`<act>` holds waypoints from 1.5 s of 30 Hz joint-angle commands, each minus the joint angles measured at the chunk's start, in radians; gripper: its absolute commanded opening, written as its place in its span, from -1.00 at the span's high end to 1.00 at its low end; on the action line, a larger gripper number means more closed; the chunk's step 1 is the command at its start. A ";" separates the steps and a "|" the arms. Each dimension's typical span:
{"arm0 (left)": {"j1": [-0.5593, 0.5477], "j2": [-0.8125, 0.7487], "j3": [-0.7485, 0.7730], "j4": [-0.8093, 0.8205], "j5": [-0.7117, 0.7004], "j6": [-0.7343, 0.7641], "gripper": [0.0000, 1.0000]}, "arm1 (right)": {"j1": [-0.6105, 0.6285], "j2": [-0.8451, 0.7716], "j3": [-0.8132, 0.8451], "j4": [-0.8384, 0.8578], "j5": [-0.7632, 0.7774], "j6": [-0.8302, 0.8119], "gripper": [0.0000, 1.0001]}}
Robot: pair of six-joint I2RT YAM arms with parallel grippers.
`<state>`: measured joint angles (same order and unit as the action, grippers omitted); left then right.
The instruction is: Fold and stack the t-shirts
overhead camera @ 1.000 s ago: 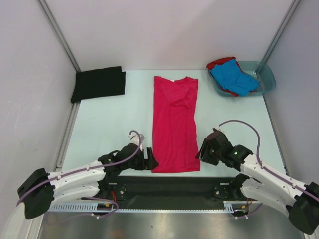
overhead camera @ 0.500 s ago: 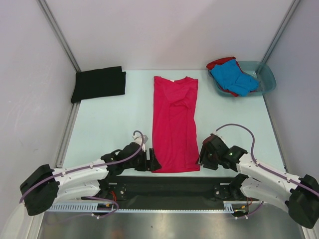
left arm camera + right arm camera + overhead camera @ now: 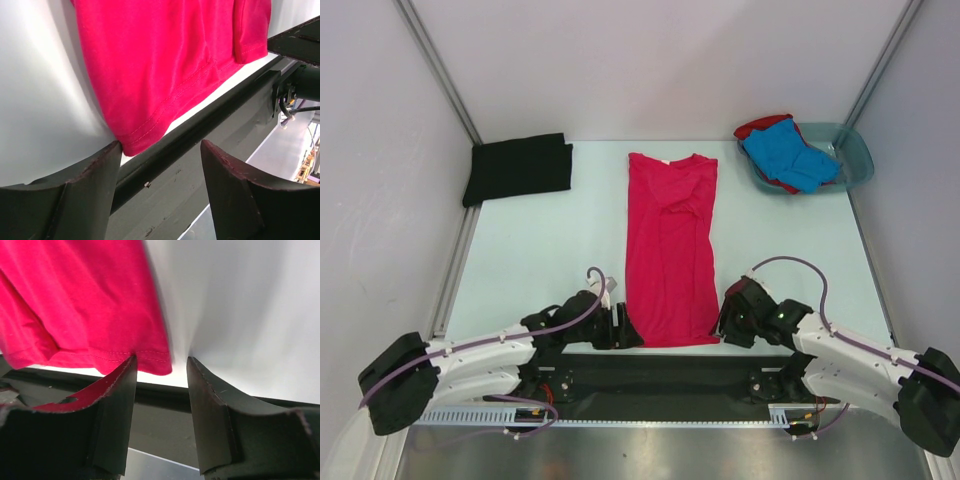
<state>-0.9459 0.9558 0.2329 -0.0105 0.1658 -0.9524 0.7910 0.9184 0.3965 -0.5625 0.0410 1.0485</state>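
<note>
- Left wrist view: the left gripper [image 3: 161, 150] is down at the near table edge with its two fingers spread wide and nothing pinched. The near-left hem corner of the magenta-pink t-shirt [image 3: 160, 65] sits in the gap right beside one fingertip (touching it or just off it, I can't tell).
- Right wrist view is pretty much the same: the right gripper [image 3: 161, 362] has its fingers parted, and the shirt's other near hem corner lies in the gap at the fingertips, not clamped.
- Top external view: both arms lie low, reaching in from either side at the pink shirt's bottom hem. The shirt lies flat as a long narrow strip down the middle of the table [image 3: 540, 250], sleeves folded in, collar at the far end.
- Far left corner: the black t-shirt [image 3: 518, 168], folded into a flat rectangle.
- Far right corner: the teal basin [image 3: 860, 160], with the blue t-shirt [image 3: 790, 155] piled on top of the red t-shirt [image 3: 760, 127], which pokes out on the far-left side.
</note>
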 commanded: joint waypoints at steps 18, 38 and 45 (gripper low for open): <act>-0.008 0.008 -0.046 0.050 0.017 -0.023 0.13 | 0.043 0.027 -0.059 0.145 -0.049 0.050 0.23; -0.008 -0.138 0.071 -0.207 -0.035 0.047 0.99 | 0.146 -0.113 0.079 -0.063 0.149 0.050 1.00; -0.008 -0.189 0.060 -0.255 -0.014 0.035 0.99 | 0.218 -0.095 0.099 -0.135 0.154 0.111 1.00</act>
<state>-0.9470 0.7849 0.2718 -0.2272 0.1497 -0.9329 0.9787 0.8219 0.4603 -0.6270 0.1547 1.1175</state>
